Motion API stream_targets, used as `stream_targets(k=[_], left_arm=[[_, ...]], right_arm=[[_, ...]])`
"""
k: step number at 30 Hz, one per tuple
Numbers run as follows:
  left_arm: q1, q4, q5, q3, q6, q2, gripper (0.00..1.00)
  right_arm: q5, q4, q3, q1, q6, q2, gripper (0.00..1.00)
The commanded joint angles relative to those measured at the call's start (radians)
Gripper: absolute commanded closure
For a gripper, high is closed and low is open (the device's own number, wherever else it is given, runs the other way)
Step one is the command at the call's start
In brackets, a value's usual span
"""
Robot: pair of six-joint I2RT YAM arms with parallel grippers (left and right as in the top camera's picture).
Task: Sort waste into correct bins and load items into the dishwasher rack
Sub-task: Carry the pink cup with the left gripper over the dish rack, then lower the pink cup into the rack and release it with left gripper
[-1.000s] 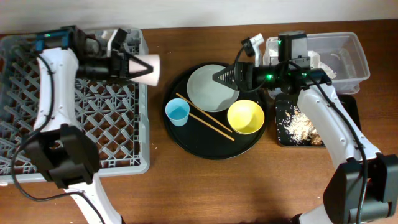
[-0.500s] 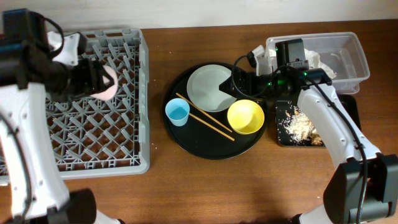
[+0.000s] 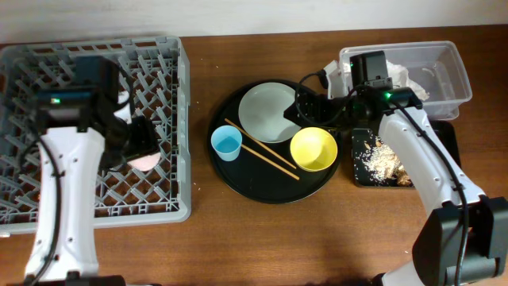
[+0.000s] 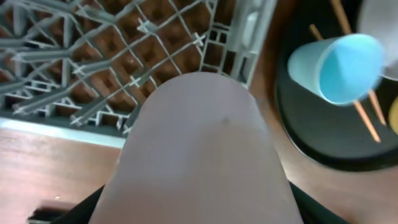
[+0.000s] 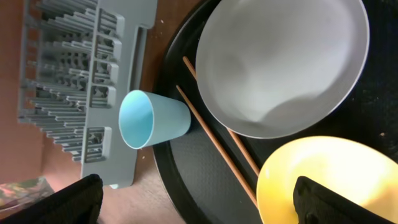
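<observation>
Looking down from overhead, the left tool (image 3: 140, 146) pinches the pink cup (image 3: 147, 162) over the right part of the rack (image 3: 184, 119), with the rack's right wall just past the cup. Whether the cup touches the pegs I cannot tell. The right tool (image 3: 305, 110) hangs spread wide over the right edge of the plate (image 3: 266, 111). On the round tray (image 3: 238, 187) the yellow bowl (image 3: 313, 149) lies just beside that tool, while the chopsticks (image 3: 262, 155) and the blue cup (image 3: 226, 143) lie beyond its tips. Behind its arm sit the tub (image 3: 452, 79) with the napkin (image 3: 401, 75), and the black tray (image 3: 444, 139) with noodle scraps (image 3: 385, 159).

From the left wrist, the pink cup (image 4: 199, 149) fills the space between the dark fingers (image 4: 81, 208) (only their edges show at the bottom corners). Below and ahead of the tool is the rack (image 4: 93, 62); off to one side stands the blue cup (image 4: 336, 65).

From the right wrist, both fingers (image 5: 68, 202) stand far apart and hold nothing. Between and ahead of them lie the plate (image 5: 280, 62), the yellow bowl (image 5: 317, 180), the chopsticks (image 5: 217, 149) and the blue cup (image 5: 152, 121), with the rack (image 5: 81, 81) farther out on the desk (image 5: 12, 124).
</observation>
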Motion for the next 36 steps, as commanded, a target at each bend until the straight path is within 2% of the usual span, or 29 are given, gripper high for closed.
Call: stream_targets(k=[1,3,5,19,32,35,36], left_arm=[[-0.002,0.112,-0.022,-0.132,-0.028,-0.005,0.48],[-0.002,0.191,-0.021,-0.194,-0.028,-0.005,0.47],[-0.005,0.251,-0.021,-0.248,-0.028,-0.004,0.42],[-0.006,0.459,-0.023,-0.441,-0.027,0.001,0.41],[-0.006,0.496,-0.022,-0.486,-0.027,0.012,0.40],[-0.006,0.492,-0.022,-0.486,-0.027,0.012,0.36],[-0.006,0.491,-0.022,-0.486,-0.027,0.012,0.32]], right_arm=[[0.052,0.000,0.002,0.033,-0.014,0.006,0.02],[0.070,0.000,0.002,0.045,-0.014,0.006,0.01],[0.085,0.000,0.002,0.051,-0.014,0.006,0.02],[0.104,-0.008,0.002,0.051,-0.014,0.006,0.01],[0.103,-0.011,0.002,0.051,-0.014,0.006,0.01],[0.103,-0.012,0.002,0.051,-0.014,0.006,0.02],[0.103,-0.012,0.002,0.051,-0.014,0.006,0.02]])
